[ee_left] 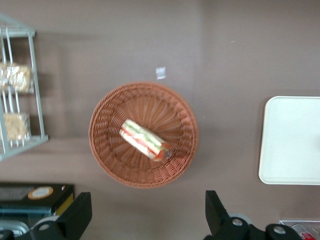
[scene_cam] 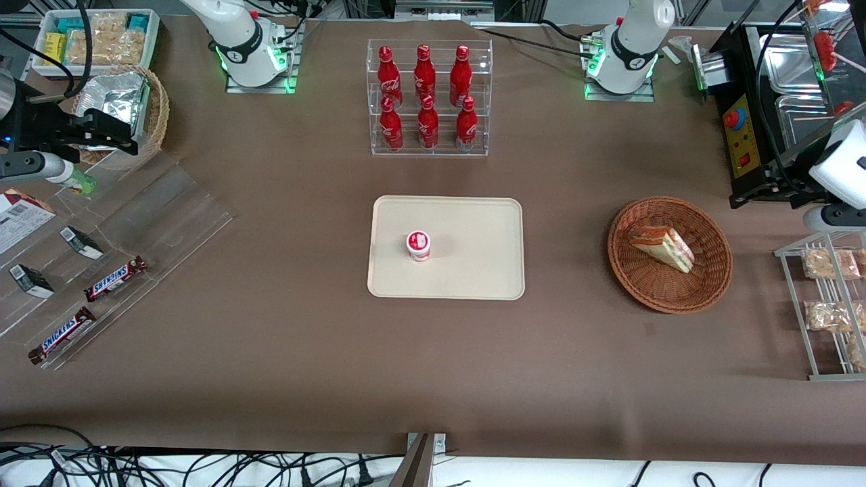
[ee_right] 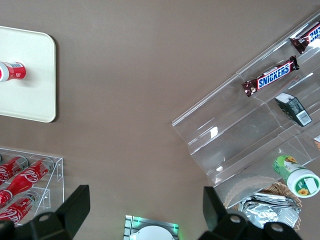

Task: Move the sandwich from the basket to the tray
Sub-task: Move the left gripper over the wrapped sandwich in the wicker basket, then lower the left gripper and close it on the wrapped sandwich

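Note:
The sandwich (scene_cam: 663,247) (ee_left: 145,140), a wrapped white-bread wedge with red and green filling, lies in the round reddish-brown basket (scene_cam: 703,281) (ee_left: 150,100). The cream tray (scene_cam: 473,270) (ee_left: 295,145) (ee_right: 30,95) rests mid-table, beside the basket toward the parked arm's end. My gripper (ee_left: 146,215) hovers high at the working arm's end of the table, off the basket's rim. It is open wide, with only bare table between its black fingers (ee_left: 75,215). In the front view, the white wrist (scene_cam: 839,172) shows above the wire rack.
A small red-and-white cup (scene_cam: 419,245) (ee_right: 10,71) stands on the tray. A wire rack of snack packets (scene_cam: 829,311) (ee_left: 17,85) and a black control box (scene_cam: 744,135) flank the basket. A clear rack of red bottles (scene_cam: 429,98) stands farther from the camera than the tray.

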Robot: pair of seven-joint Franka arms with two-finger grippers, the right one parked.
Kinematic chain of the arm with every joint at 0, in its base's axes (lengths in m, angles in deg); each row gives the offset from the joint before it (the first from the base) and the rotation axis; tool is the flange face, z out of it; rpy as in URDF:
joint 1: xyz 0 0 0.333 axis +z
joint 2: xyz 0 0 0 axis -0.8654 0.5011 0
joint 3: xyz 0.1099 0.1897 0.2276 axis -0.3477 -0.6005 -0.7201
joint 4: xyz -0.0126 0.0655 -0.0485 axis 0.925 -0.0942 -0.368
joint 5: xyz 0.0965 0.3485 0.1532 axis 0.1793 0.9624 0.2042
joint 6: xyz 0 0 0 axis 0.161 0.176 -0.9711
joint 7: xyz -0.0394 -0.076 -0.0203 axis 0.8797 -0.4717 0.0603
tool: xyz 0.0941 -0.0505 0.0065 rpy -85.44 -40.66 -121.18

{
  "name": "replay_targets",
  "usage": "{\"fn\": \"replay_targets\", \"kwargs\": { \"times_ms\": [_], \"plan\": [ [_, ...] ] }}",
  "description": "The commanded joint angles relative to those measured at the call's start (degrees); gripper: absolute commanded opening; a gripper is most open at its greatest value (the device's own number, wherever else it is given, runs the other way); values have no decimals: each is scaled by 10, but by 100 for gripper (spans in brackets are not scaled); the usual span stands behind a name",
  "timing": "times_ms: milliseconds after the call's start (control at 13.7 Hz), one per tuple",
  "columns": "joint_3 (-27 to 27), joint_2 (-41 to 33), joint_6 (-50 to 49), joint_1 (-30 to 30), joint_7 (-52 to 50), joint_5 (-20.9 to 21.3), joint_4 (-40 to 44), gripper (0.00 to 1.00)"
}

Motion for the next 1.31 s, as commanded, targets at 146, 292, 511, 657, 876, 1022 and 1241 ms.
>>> {"fn": "replay_targets", "kwargs": {
  "times_ms": [146, 292, 511, 657, 876, 1022, 1241],
  "plan": [
    [3, -27, 88, 13, -99, 16, -140, 100],
    [3, -43, 158, 14, -173, 32, -216, 100],
    [7, -49, 244, 14, -297, 53, -294, 100],
    [9, -48, 290, 14, -379, 66, -330, 100],
    [9, -41, 362, 13, -474, 66, -376, 100],
    [8, -24, 387, 13, -521, 66, -384, 100],
    [8, -1, 424, 13, -569, 69, -393, 100]
  ]
}}
